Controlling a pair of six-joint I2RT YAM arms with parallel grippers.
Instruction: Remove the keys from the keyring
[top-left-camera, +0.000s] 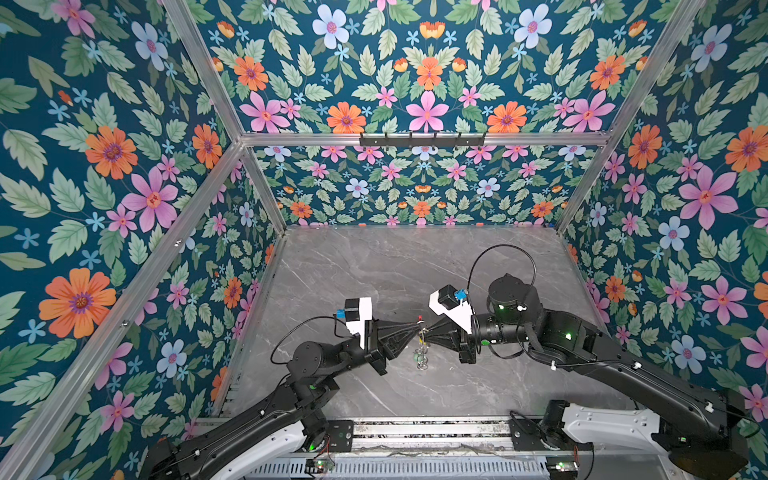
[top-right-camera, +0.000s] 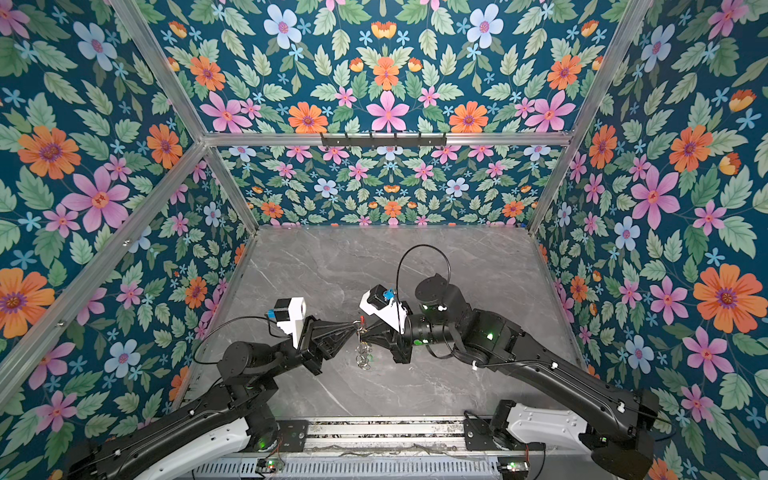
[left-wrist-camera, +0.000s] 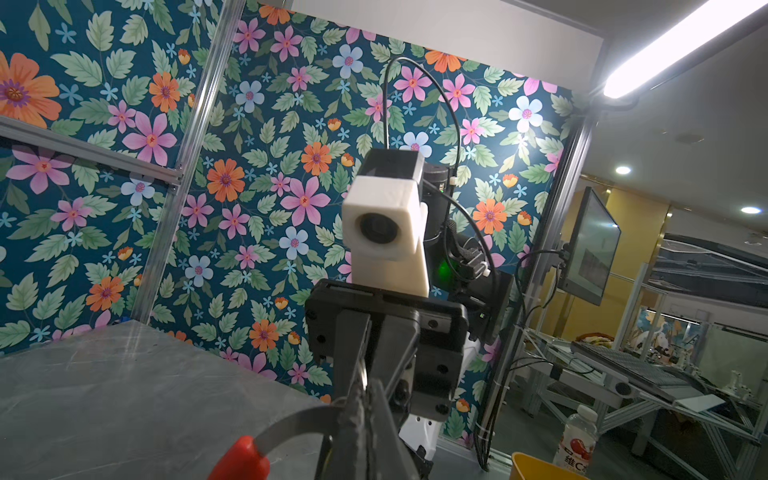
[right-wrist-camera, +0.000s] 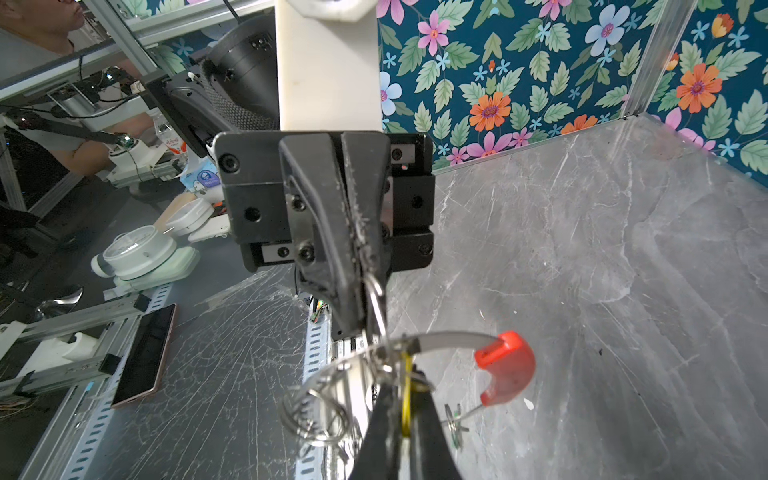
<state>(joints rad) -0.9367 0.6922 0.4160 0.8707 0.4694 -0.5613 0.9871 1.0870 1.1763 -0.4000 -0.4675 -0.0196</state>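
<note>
- My left fingers (right-wrist-camera: 332, 266) are pinched fully together on a small wire loop (right-wrist-camera: 375, 297) that hooks onto the rim of the keyring (right-wrist-camera: 449, 336).
- My right fingers (right-wrist-camera: 380, 432) are pressed just as narrow. The yellow tag (right-wrist-camera: 407, 395) shows edge-on, clamped between them, and its key is hidden behind them.
- In both top views my two sets of fingertips meet tip to tip over the middle of the worktop (top-left-camera: 374, 270), my left arm reaching in from the left and my right arm from the right.
- The keyring hangs between them, clear of the worktop. Its flat grey band curves round my right fingers, and its red sleeve (right-wrist-camera: 505, 365) sits on the arc away from both grips.
- A bunch of wire loops (right-wrist-camera: 316, 415) dangles from the band just beside my right fingers. In a top view it shows as a silver cluster (top-left-camera: 420, 358) under the fingertips.
- A small flat metal piece (right-wrist-camera: 455, 424) with a trace of green hangs near the red sleeve. I cannot tell whether it is a key.
- Beyond, the floral back wall (top-left-camera: 415, 187) rises from the worktop's far edge, with a black hook rail (top-left-camera: 422, 140) on its aluminium crossbar.
</note>
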